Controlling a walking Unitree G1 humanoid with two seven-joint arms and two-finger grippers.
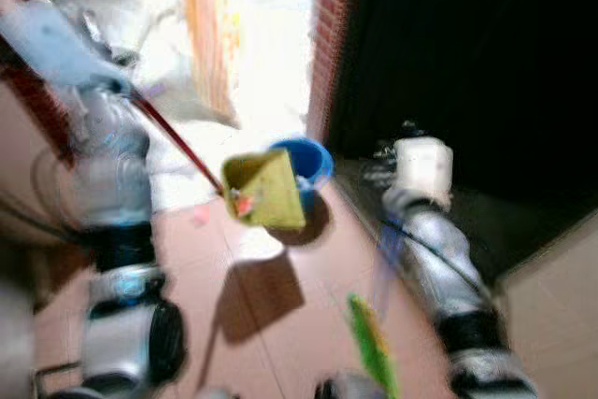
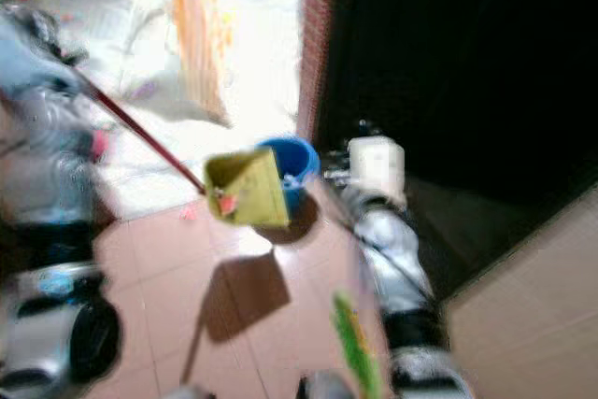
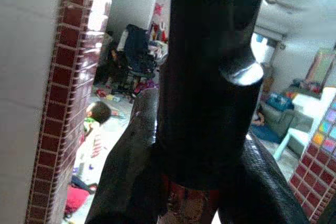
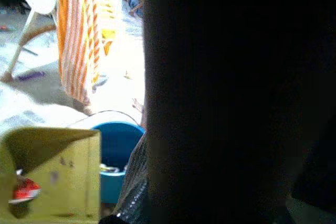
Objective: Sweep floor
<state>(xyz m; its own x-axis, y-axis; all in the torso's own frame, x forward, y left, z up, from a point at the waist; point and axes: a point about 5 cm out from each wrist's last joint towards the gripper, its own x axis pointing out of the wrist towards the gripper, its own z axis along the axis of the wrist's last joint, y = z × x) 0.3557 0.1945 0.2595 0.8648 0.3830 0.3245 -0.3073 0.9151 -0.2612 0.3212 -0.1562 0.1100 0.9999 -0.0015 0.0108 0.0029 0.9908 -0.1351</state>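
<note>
Though motion blur smears both head views, the left gripper (image 3: 199, 182) clamps the red handle (image 1: 173, 137), slanting down to the yellow dustpan (image 1: 266, 189); the right gripper's fingers can't be told.

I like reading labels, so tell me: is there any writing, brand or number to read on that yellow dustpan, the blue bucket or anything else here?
None can be read.
Yellow dustpan: no lettering shows; a red scrap lies in it.
Blue bucket: plain as far as the blur allows.
Orange striped cloth: a pattern, no words.
Brick pillar: no sign.
</note>
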